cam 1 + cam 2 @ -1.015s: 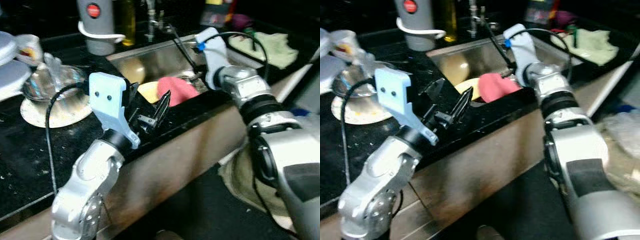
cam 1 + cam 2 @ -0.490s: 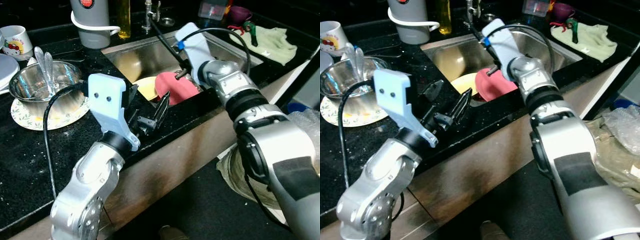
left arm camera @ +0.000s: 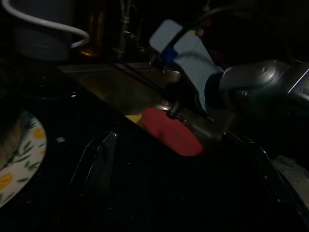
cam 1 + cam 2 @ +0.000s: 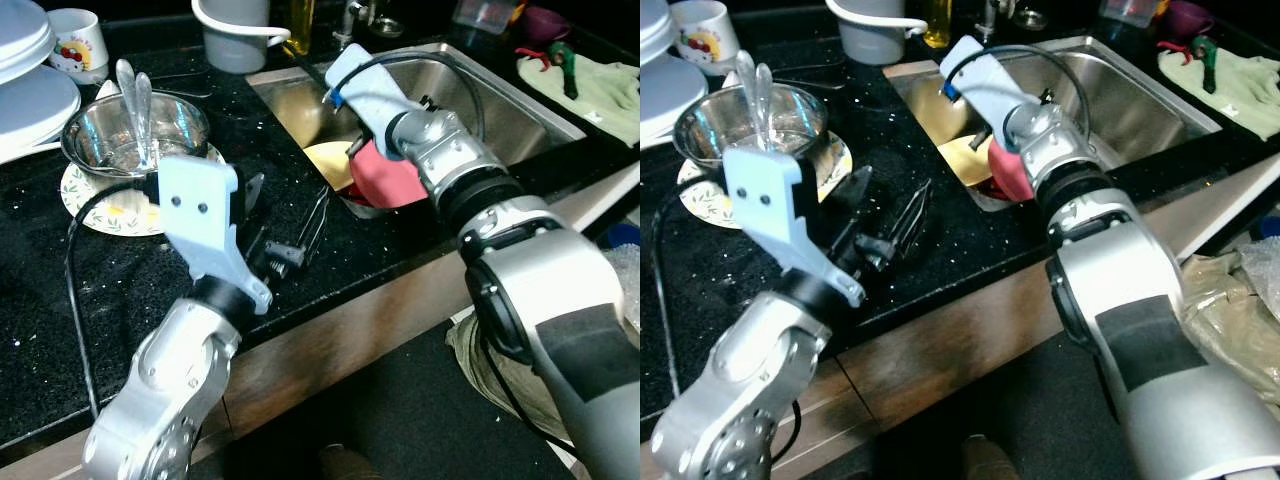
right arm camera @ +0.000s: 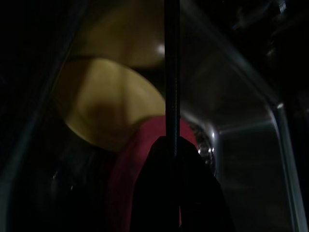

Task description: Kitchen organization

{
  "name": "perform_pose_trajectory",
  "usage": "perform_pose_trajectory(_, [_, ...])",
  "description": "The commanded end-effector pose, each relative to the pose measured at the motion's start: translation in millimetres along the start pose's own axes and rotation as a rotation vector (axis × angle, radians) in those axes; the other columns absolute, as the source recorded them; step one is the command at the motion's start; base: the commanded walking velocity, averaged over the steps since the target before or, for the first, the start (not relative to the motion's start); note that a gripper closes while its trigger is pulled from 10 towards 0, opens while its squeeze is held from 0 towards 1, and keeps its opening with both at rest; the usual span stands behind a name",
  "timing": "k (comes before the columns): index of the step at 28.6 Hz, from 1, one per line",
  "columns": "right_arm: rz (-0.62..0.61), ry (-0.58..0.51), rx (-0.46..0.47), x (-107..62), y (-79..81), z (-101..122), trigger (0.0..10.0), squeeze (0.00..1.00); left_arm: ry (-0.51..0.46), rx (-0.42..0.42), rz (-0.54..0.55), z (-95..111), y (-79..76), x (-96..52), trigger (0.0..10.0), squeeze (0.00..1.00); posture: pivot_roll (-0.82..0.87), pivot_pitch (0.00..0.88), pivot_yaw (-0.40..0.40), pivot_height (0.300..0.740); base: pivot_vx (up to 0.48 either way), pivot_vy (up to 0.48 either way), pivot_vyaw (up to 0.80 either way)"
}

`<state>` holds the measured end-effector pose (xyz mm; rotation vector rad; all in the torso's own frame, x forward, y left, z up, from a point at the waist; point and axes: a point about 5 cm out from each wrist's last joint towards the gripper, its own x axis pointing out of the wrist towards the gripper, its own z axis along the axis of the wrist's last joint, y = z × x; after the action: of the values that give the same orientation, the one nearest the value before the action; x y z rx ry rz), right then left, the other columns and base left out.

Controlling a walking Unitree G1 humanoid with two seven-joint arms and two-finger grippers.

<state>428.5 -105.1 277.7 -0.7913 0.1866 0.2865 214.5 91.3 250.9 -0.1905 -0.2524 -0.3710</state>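
Red plate (image 4: 388, 178) sits mid-frame in the sink (image 4: 500, 105), loose below the right pincer (image 3: 170, 110); the right wrist view shows a yellow plate (image 5: 104, 104) beneath it. Left pincer (image 4: 285, 215) hovers spread over the black bench (image 4: 60, 290), a steel bowl (image 4: 135, 135) at upper left.

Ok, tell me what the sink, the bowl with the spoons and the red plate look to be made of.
Sink: brushed stainless steel, dull grey sheen with soft reflections.
Bowl: polished steel, mirror-bright wall; the spoons in it look like the same metal.
Red plate: probably plastic or melamine, flat matte colour with no glaze glint. Ceramic can't be ruled out.
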Motion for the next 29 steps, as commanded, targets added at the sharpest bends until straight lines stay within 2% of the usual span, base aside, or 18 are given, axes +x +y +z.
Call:
perform_pose_trajectory(1, [-0.014, 0.056, -0.006, 0.9, 0.7, -11.6, 10.0, 0.00, 0.004, -0.017, -0.014, 0.5, -5.2, -1.9, 10.0, 0.00, 0.09, 0.186, -0.148, 0.732, 0.000, 0.000, 0.00])
perform_pose_trajectory(7, [-0.045, 0.175, 0.009, 0.5, -0.6, -41.2, 10.0, 0.00, 0.006, -0.015, -0.007, 2.7, -5.2, -2.3, 10.0, 0.00, 0.10, 0.179, -0.148, 0.732, 0.000, 0.000, 0.00])
perform_pose_trajectory(15, [-0.042, 0.232, 0.051, -2.0, -5.0, -59.6, 10.0, 0.00, -0.001, -0.003, -0.010, 5.7, -3.4, -0.7, 10.0, 0.00, 0.11, 0.161, -0.139, 0.732, 0.000, 0.000, 0.00])
perform_pose_trajectory(16, [-0.038, 0.236, 0.056, -2.1, -4.9, -60.6, 10.0, 0.09, -0.001, -0.002, -0.010, 5.7, -3.2, -0.4, 10.0, 0.00, 0.11, 0.159, -0.138, 0.732, 0.000, 0.000, 0.00])
perform_pose_trajectory(17, [-0.021, 0.233, 0.091, -1.9, -2.8, -61.9, 10.0, 0.70, -0.005, 0.002, -0.017, 6.4, -2.9, 1.5, 10.0, 0.00, 0.11, 0.142, -0.130, 0.732, 0.000, 0.000, 0.00])
perform_pose_trajectory(18, [-0.015, 0.215, 0.138, -1.5, -2.0, -60.9, 10.0, 1.00, -0.010, 0.007, -0.024, 7.2, -2.7, 3.2, 10.0, 0.00, 0.11, 0.136, -0.127, 0.732, 0.000, 0.000, 0.00])
perform_pose_trajectory(19, [-0.015, 0.215, 0.138, -1.5, -2.0, -60.9, 10.0, 1.00, -0.010, 0.007, -0.024, 7.2, -2.7, 3.2, 10.0, 0.00, 0.11, 0.136, -0.127, 0.732, 0.000, 0.000, 0.00])
perform_pose_trajectory(22, [-0.018, 0.149, 0.247, -1.1, -4.5, -52.2, 10.0, 1.00, -0.015, 0.016, -0.030, 8.4, -1.9, 4.8, 10.0, 0.00, 0.12, 0.127, -0.125, 0.732, 0.000, 0.000, 0.00])
perform_pose_trajectory(23, [-0.013, 0.055, 0.378, -1.5, -9.1, -40.1, 10.0, 0.85, -0.020, 0.023, -0.028, 9.7, -0.4, 5.5, 10.0, 0.00, 0.12, 0.118, -0.122, 0.732, 0.000, 0.000, 0.00])
perform_pose_trajectory(24, [-0.003, -0.020, 0.435, -2.5, -13.8, -31.6, 10.0, 0.00, -0.024, 0.029, -0.026, 10.4, 0.6, 6.2, 10.0, 0.00, 0.12, 0.110, -0.120, 0.732, 0.000, 0.000, 0.00])
perform_pose_trajectory(27, [0.007, -0.239, 0.643, -8.3, -30.5, -12.4, 10.0, 0.00, -0.033, 0.040, -0.023, 11.8, 3.3, 8.2, 10.0, 0.00, 0.12, 0.094, -0.111, 0.732, 0.000, 0.000, 0.00])
perform_pose_trajectory(29, [0.023, -0.364, 0.744, -12.7, -39.0, -4.8, 10.0, 0.00, -0.037, 0.044, -0.022, 12.5, 4.7, 9.5, 10.0, 0.00, 0.12, 0.086, -0.107, 0.732, 0.000, 0.000, 0.00])
